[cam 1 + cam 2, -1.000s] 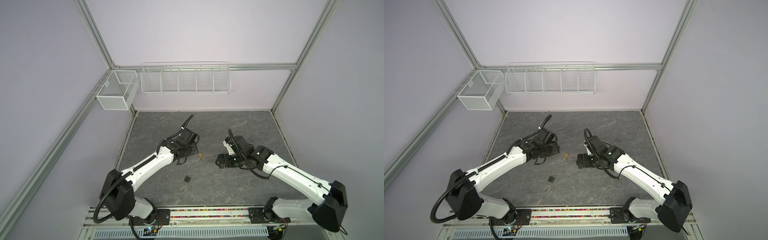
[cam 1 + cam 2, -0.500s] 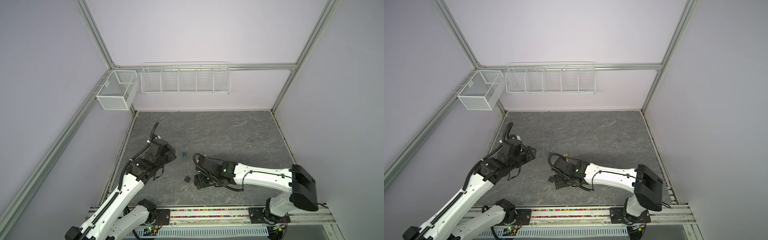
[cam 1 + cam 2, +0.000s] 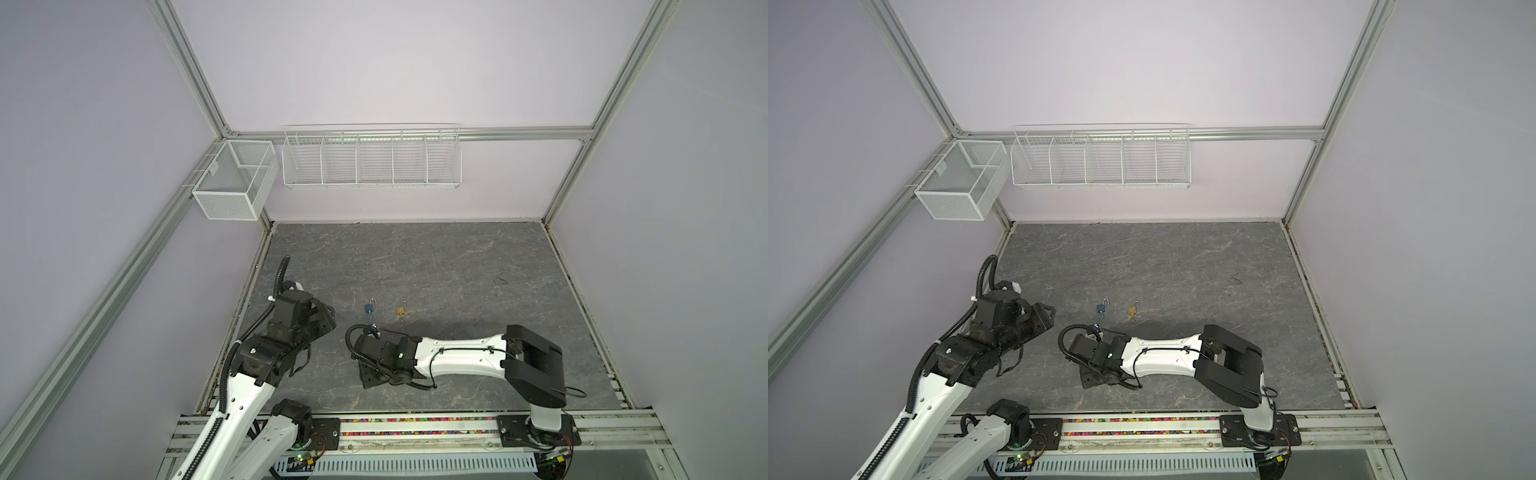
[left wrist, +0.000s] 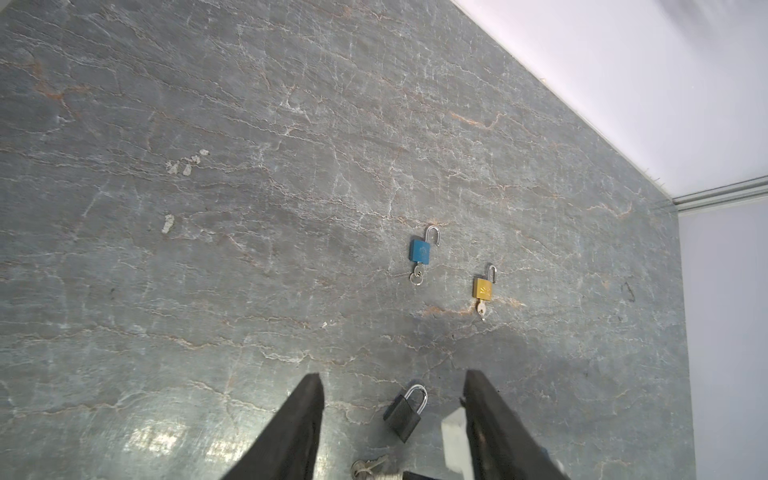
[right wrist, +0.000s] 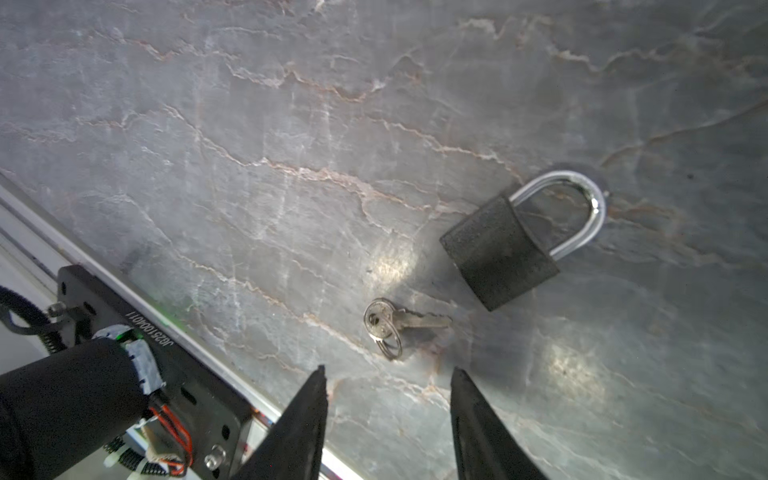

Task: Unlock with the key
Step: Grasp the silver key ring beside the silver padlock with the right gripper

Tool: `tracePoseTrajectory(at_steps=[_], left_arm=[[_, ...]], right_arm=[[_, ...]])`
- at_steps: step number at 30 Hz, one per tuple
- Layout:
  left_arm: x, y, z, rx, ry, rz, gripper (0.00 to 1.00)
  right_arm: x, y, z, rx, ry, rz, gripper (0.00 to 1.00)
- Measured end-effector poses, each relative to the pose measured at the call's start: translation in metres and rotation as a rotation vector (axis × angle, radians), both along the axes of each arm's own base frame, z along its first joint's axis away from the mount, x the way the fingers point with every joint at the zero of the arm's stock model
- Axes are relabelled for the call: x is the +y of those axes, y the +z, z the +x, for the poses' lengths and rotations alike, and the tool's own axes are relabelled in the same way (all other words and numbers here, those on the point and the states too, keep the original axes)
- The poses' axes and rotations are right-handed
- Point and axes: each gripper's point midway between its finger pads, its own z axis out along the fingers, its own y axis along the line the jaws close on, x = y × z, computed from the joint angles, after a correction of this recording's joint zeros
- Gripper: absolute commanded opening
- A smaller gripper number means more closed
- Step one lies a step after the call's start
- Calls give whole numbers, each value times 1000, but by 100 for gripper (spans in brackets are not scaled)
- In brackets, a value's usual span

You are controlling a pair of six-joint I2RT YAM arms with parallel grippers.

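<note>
Right jaws apart near key (image 5: 388, 326); black padlock (image 5: 498, 253) beside.

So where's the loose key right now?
In the right wrist view the key lies flat on the table, beside the black padlock and just ahead of the right end effector, touching neither.

1. Both top views look steeply down from high above the arms' bases, far off, and cover the whole tabletop (image 3: 415, 257).
2. The left wrist camera looks obliquely along the left gripper (image 4: 392, 374). The black padlock (image 4: 405, 413) shows between its fingers, with the blue padlock (image 4: 420, 250) farther ahead.
3. The right wrist camera sits close above the surface, behind the right gripper (image 5: 387, 369).
4. Both wrist views share the black padlock and the key (image 5: 399, 324).
</note>
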Motion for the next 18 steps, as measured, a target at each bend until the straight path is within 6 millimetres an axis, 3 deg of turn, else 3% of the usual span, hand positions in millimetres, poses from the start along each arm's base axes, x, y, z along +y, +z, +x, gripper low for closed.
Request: tracePoseTrajectory(at_steps=[18], left_arm=[[8,-1,-12,-21,27,-12,54]], right_arm=[[12,-12,0,-11,21,-20,29]])
